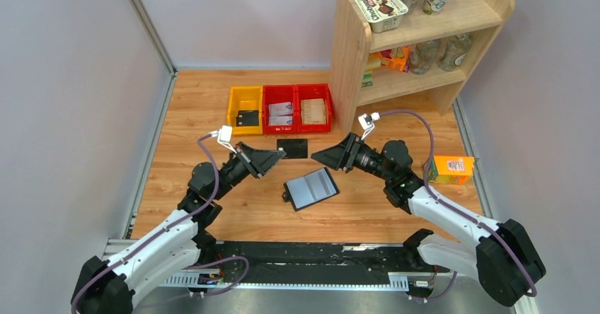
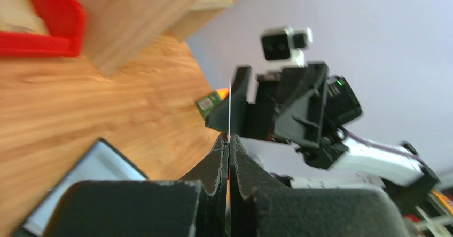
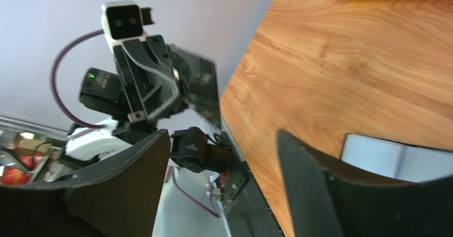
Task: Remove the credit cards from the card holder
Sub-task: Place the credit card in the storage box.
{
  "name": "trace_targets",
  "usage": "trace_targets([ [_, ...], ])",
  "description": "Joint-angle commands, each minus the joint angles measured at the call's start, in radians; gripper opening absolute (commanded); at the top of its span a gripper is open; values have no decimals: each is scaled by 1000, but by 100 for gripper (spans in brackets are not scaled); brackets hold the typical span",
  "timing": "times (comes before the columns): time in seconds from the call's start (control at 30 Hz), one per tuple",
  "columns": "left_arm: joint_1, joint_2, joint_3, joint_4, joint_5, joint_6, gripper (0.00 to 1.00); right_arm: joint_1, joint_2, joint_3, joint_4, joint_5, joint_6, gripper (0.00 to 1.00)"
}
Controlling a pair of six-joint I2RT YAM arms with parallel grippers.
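The card holder [image 1: 311, 189] lies open on the wooden table between the arms, grey-blue lining up; its edge also shows in the left wrist view [image 2: 91, 178] and the right wrist view [image 3: 395, 159]. My left gripper [image 1: 281, 153] is shut on a black credit card [image 1: 292, 148], held above the table. In the left wrist view the card [image 2: 229, 109] appears edge-on as a thin line rising from the closed left gripper [image 2: 228, 141]. My right gripper [image 1: 316, 158] faces it, open and apart from the card [image 3: 203, 87]; nothing sits in the right gripper [image 3: 223, 138].
A yellow bin [image 1: 234, 109] at the back holds a black card [image 1: 247, 119]. Two red bins [image 1: 297, 91] beside it hold whitish cards in one and tan cards in the other. A wooden shelf [image 1: 350, 52] with cups and jars stands back right. An orange carton [image 1: 451, 169] lies at the right.
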Motion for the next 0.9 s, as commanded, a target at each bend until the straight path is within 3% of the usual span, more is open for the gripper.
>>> trace_targets([
  [0.0, 112, -81, 70, -253, -5, 139, 0, 2, -83, 47, -277, 86, -171, 81],
  [0.2, 381, -58, 164, -461, 113, 231, 0, 2, -163, 102, -561, 161, -323, 87],
  [0.37, 555, 142, 314, -568, 172, 331, 0, 2, -224, 111, -707, 227, -400, 96],
  [0.87, 642, 833, 883, -827, 54, 642, 0, 2, -286, 119, -808, 276, -536, 100],
])
